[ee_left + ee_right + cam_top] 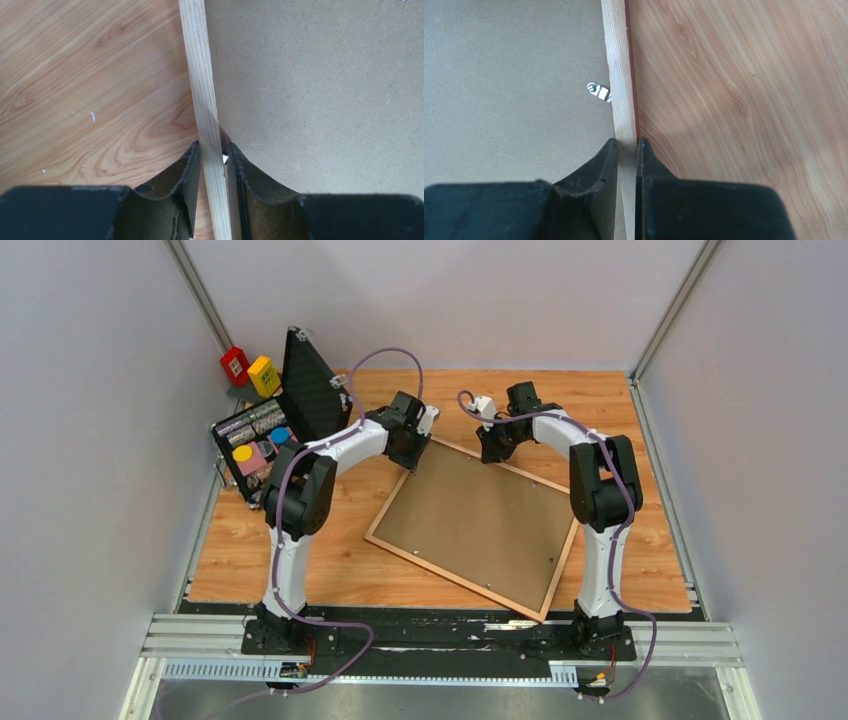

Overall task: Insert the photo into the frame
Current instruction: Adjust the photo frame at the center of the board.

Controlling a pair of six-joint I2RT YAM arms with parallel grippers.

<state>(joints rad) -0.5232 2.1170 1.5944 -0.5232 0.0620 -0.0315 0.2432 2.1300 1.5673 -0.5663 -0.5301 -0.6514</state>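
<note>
The frame (455,578) lies back-up and skewed on the wooden table, its pale rails around a plain brown backing board (480,515). The photo is not in view. My left gripper (415,452) stands at the frame's far left corner. In the left wrist view its jaws (214,150) straddle the pale rail (200,75) closely, one finger on the table side and one on the board side. My right gripper (493,448) stands on the far rail. In the right wrist view it (627,145) is shut on the rail (618,60).
A small metal tab (598,91) lies on the backing board beside the rail. An open black case (262,440) with coloured items stands at the far left, next to a red block (235,364) and a yellow block (264,375). Grey walls close in on three sides.
</note>
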